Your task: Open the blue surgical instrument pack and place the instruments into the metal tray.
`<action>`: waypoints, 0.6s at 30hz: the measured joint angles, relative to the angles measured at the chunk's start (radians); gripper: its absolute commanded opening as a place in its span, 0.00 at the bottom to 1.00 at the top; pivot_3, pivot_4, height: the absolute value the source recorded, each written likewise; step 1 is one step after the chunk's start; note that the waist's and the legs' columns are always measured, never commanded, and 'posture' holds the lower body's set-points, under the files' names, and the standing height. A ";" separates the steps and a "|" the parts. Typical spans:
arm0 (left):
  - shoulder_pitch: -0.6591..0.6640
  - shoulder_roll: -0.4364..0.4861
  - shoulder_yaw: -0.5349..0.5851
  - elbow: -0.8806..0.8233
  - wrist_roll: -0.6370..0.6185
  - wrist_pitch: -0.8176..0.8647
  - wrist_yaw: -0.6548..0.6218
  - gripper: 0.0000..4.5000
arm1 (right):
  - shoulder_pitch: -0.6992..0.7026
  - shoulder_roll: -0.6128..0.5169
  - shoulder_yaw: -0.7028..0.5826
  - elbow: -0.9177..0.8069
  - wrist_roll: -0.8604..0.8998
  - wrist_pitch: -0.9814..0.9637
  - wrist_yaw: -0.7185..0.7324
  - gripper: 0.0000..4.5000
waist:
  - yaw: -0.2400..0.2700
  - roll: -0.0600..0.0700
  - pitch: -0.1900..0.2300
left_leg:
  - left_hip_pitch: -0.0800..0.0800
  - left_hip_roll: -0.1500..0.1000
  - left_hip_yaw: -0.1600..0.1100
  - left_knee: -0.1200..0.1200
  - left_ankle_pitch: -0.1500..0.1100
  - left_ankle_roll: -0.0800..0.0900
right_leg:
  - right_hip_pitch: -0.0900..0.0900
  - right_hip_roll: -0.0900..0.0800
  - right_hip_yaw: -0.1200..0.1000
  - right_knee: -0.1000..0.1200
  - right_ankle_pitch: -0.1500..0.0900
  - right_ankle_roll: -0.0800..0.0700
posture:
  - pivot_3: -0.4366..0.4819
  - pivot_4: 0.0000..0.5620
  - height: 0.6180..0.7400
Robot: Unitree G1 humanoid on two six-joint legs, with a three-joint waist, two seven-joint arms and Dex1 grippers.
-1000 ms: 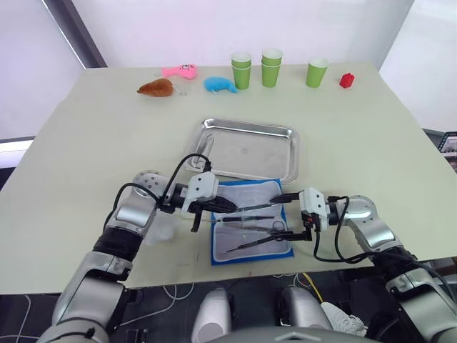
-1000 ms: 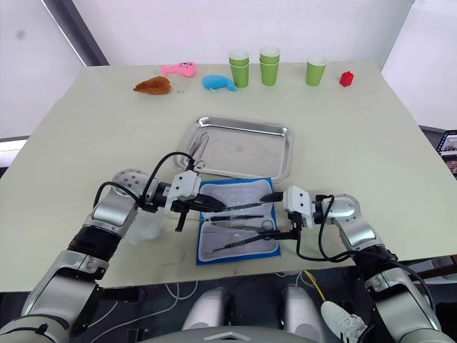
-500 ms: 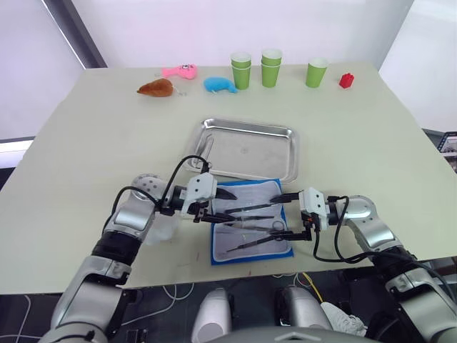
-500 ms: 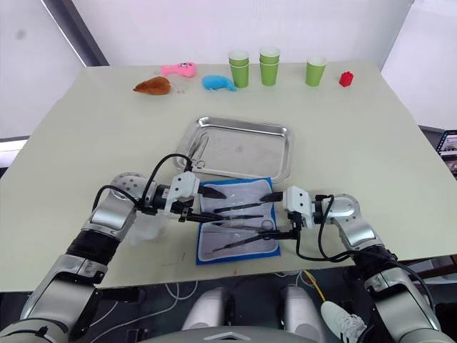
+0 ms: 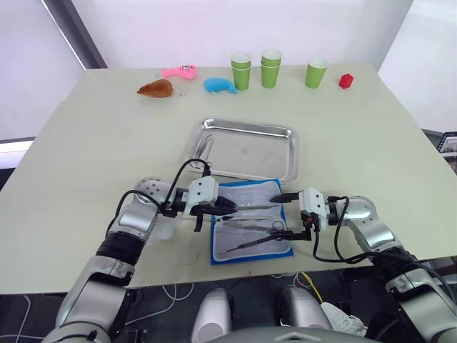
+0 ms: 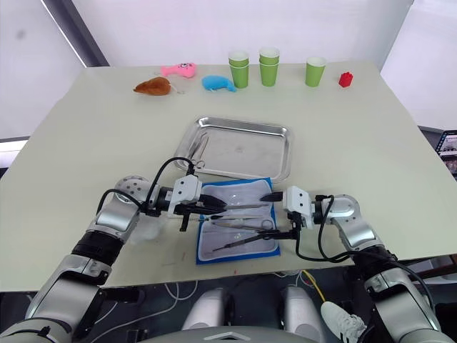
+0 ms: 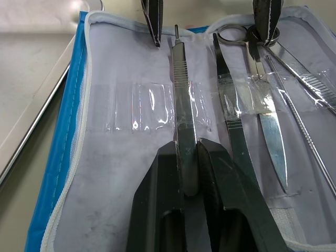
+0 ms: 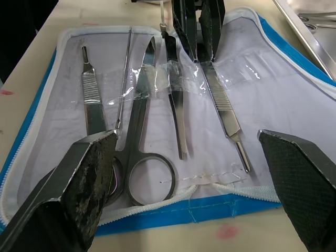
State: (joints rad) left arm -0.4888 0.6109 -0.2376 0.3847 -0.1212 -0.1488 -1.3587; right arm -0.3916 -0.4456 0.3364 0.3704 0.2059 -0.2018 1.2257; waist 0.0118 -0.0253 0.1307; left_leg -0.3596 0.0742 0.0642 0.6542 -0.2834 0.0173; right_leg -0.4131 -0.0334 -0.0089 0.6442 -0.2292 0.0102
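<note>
The blue surgical instrument pack (image 5: 215, 241) lies open near the table's front edge, pale lining up. Several silvery instruments sit under clear straps: scissors (image 8: 142, 121), forceps (image 8: 176, 115), a thin probe (image 8: 124, 79) and a flat handle (image 8: 92, 102). My left gripper (image 7: 186, 149) is shut on another flat silvery handle (image 7: 181, 89) in the pack's row nearest the tray, and it shows low over the pack (image 5: 230, 207). My right gripper (image 5: 278, 216) stands open at the pack's right edge, holding nothing. The metal tray (image 5: 246, 148) lies just beyond, with one ring-handled instrument (image 5: 202, 146) by its left rim.
Along the far edge stand green cups (image 5: 270, 68), a small red object (image 5: 346, 80), and pink (image 5: 178, 71), blue (image 5: 220, 85) and brown (image 5: 157, 88) plush toys. The table's front edge runs just below the pack.
My left gripper stood open half a second ago. It is shut again now, at the same spot along the pack's row nearest the tray. The right arm has held still.
</note>
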 measured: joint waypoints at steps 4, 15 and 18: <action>0.000 0.000 0.000 0.000 0.000 -0.002 0.000 0.02 | 0.000 0.000 0.000 0.000 0.000 0.000 0.000 1.00 | 0.000 0.000 0.000 | 0.000 0.000 0.000 0.000 0.000 0.000 | 0.000 0.000 0.000 0.000 0.000 0.000 | 0.48 0.27 1.00; -0.011 0.020 -0.004 -0.111 -0.007 0.195 -0.012 0.02 | 0.000 0.001 0.000 0.000 0.000 0.000 0.001 1.00 | 0.000 0.000 0.000 | 0.000 0.000 0.000 0.000 0.000 0.000 | 0.000 0.000 0.000 0.000 0.000 0.000 | 0.48 0.27 1.00; -0.029 0.065 -0.013 -0.155 0.001 0.257 -0.036 0.02 | -0.001 0.005 0.003 0.000 0.000 0.004 -0.002 1.00 | -0.002 0.000 0.000 | 0.000 0.000 -0.001 0.000 0.000 0.000 | 0.000 0.002 0.001 0.000 0.000 0.000 | 0.48 0.27 1.00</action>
State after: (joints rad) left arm -0.5175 0.6759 -0.2502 0.2296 -0.1200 0.1080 -1.3952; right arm -0.3927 -0.4403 0.3394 0.3699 0.2055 -0.1977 1.2237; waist 0.0098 -0.0254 0.1309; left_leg -0.3598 0.0742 0.0631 0.6542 -0.2834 0.0173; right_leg -0.4133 -0.0318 -0.0081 0.6447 -0.2293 0.0102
